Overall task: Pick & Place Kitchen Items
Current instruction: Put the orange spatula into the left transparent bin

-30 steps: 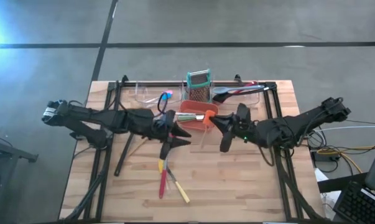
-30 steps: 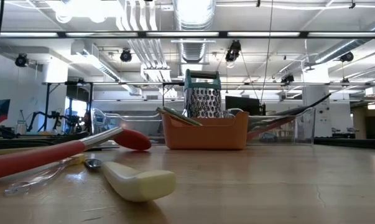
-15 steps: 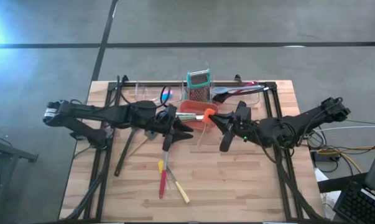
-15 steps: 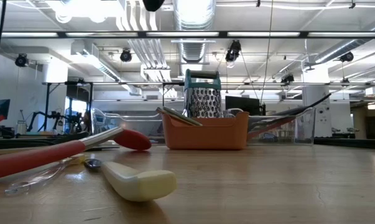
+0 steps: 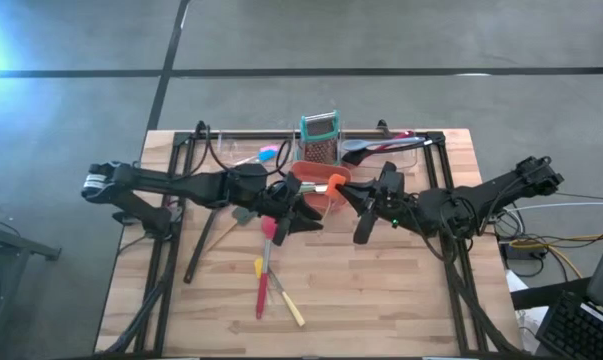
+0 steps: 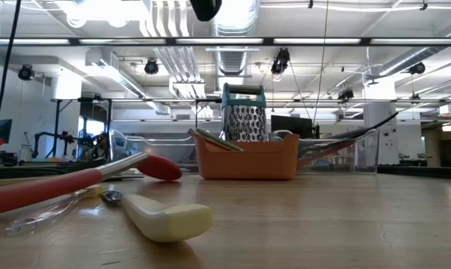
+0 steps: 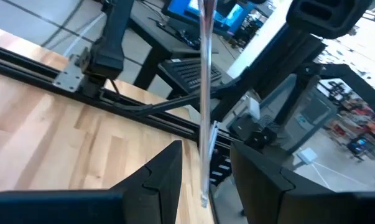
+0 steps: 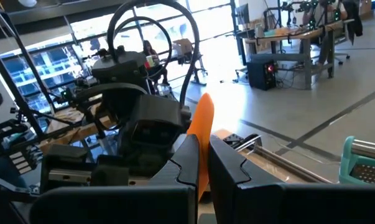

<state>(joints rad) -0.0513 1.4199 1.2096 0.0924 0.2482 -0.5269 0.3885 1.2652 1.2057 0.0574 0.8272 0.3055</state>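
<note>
1. The slim clear plastic handle of an orange scraper is between the two dark, part-open fingers of the left hand, which hold nothing; it hangs above the middle of the wooden tabletop, just in front of the red-orange rectangular bin.
2. The small orange scraper sits clamped between the closed fingers of the right hand, at the bin's right edge in the high view.
3. In the low view, the bin holds at least one dark-handled utensil leaning over its left rim.
4. A teal-framed metal box grater stands upright directly behind the bin.
5. To the grater's right, a clear plastic tray holds long black and red utensils.
6. To its left, near the back rail, lie small blue and pink scrapers.
7. On the front of the tabletop lie a red-handled spatula, a yellow-handled knife and another yellow piece, clustered together.
8. In the low view, the pale yellow handle and the red spatula fill the foreground.
9. A long dark utensil lies on the left side of the tabletop.
</note>
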